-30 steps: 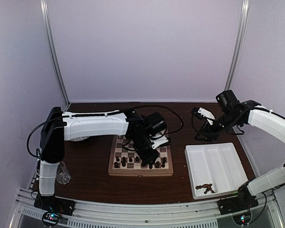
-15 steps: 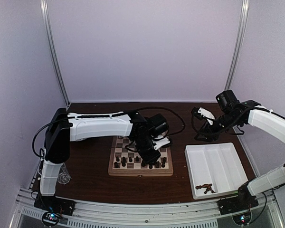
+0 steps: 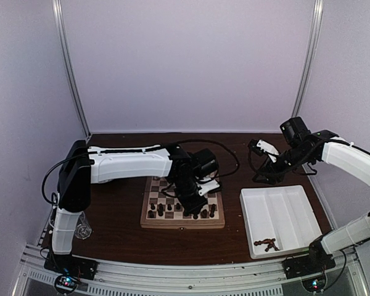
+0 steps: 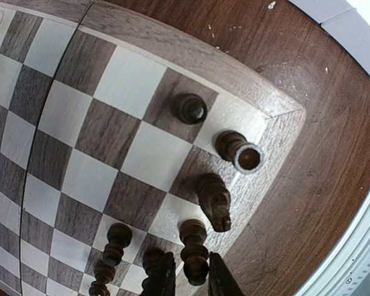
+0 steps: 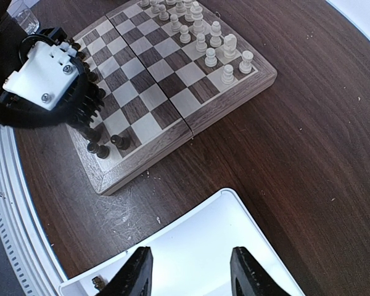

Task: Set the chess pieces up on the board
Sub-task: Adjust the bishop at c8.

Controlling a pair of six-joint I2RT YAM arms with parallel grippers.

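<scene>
Standing on the row nearest the board's edge, a dark bishop-like piece [image 4: 194, 246] is sitting between the fingers of the left tool [image 4: 192, 258]. The tool is straddling it with very little room on either side. I cannot tell whether the fingers are pinching the wood or merely flanking it. The dark knight [image 4: 214, 200] is standing just beside it toward the corner, with the dark rook [image 4: 237, 150] on the corner square and a lone dark pawn [image 4: 191, 109] one row in. A neighbouring dark piece [image 4: 153, 266] is crowding the tool's other finger.

All this is sitting at one end of the board [image 4: 142, 154], while the cream pieces [image 5: 200, 31] are lining the opposite end in two rows. Beyond the board, the right tool [image 5: 191, 271] is hovering spread and empty over the white tray [image 5: 203, 246]. The tray is resting on the dark surface [image 5: 308, 123] with a few leftover dark pieces [image 3: 266, 244] lying in its near corner.

The danger, as I am judging it, is coming from the crowding. A finger sitting slightly off-centre could be nudging the knight or the neighbour over once the tool moves. The slender piece could also be twisting out of a light or lopsided pinch and toppling into its row. Moving at a slant would be risking dragging adjacent pieces off their squares.
</scene>
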